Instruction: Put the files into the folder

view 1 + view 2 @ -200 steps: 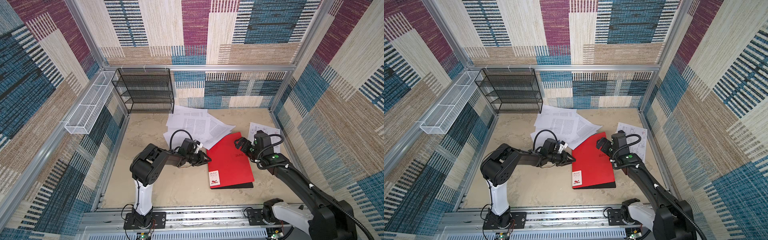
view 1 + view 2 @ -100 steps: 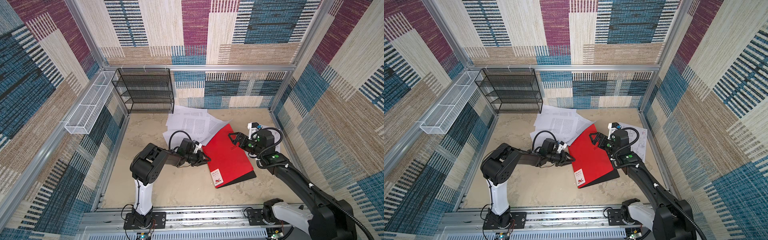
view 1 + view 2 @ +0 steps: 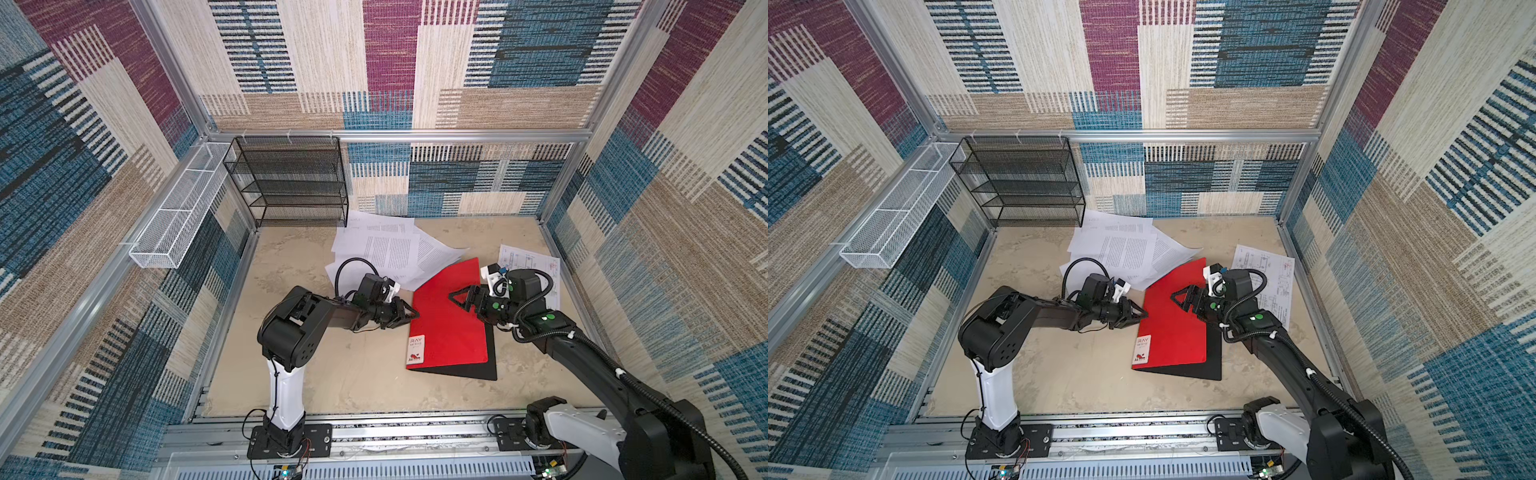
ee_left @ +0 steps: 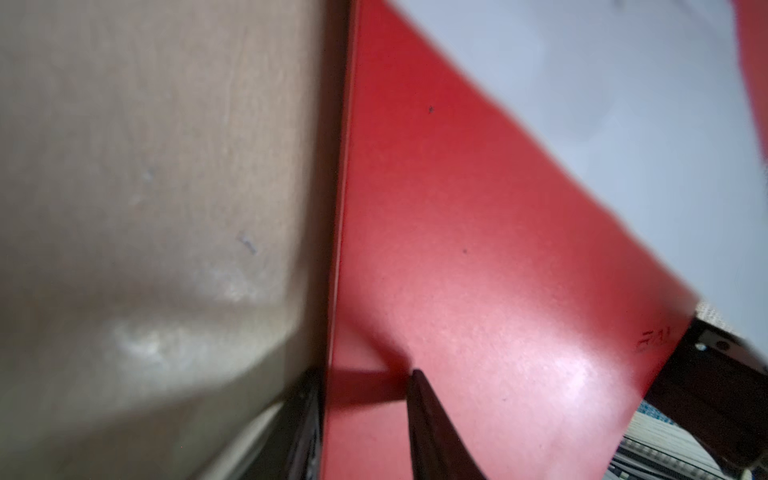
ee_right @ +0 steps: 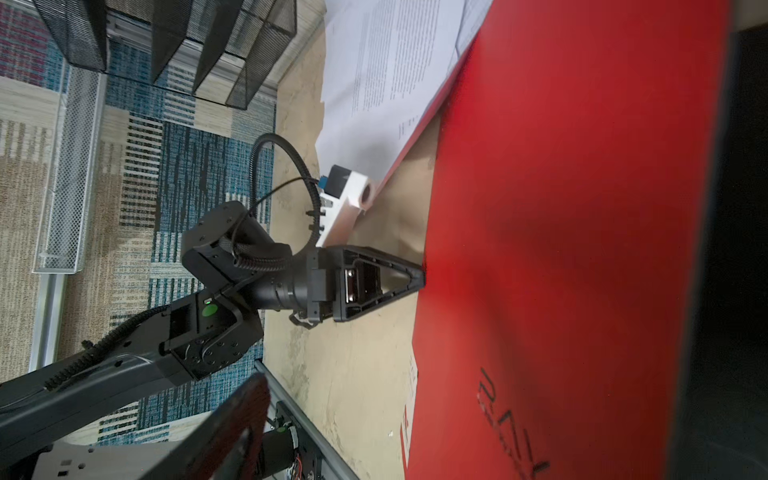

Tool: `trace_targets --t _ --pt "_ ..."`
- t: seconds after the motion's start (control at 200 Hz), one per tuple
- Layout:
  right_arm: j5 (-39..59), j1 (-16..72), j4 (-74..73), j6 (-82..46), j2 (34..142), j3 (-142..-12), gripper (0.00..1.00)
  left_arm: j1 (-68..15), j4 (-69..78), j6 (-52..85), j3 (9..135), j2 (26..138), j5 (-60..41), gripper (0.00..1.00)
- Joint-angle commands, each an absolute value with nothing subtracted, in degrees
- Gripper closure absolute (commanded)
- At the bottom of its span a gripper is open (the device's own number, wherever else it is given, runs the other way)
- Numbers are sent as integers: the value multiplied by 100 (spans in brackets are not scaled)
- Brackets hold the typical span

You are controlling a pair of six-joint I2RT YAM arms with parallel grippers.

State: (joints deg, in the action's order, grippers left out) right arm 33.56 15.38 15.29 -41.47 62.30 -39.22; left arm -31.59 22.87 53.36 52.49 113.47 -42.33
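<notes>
Red folder [image 3: 451, 320] flat just right of the table's centre, files [image 3: 386, 249] fanned behind it toward the far edge. Left gripper [image 3: 409, 314] at the folder's left edge — fingers narrow. Right gripper [image 3: 457, 298] over the cover — fingers spread, holding nothing.

1. Both top views are showing bright, even daylight; wall lines are bowing at the edges.
2. Left wrist view is blurring heavily; glare is washing out the folder [image 4: 478, 291], and a finger [image 4: 432, 428] is casting a dark shadow on it.
3. Right wrist view is staying sharp mid-frame, and the near finger [image 5: 232, 432] is blurring.
</notes>
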Motion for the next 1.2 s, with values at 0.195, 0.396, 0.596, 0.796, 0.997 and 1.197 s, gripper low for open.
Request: trace_targets --t 0.195,0.396,0.596,0.796,0.997,1.197 --pt "2388 1568 2369 -3846 6115 -4451 38 -3146 1562 5200 5256 11233 -4074 64" --pt "2164 1570 2392 -3762 6489 -4331 83 -3103 1828 5309 5221 10901 -4363 55" --pt "1473 1569 2720 -3780 6496 -4390 100 -3090 1718 5425 4958 9990 -4426 48" --pt "698 1563 3063 -3622 6183 -4456 100 -3110 -16 4567 5086 8519 -3621 41" --pt "1458 1568 2351 -3671 6633 -4264 100 -3077 -841 3899 6570 9427 -2768 36" --pt "1435 1565 2276 -3697 6569 -4372 100 -3078 -983 3776 8538 11400 -2936 38"
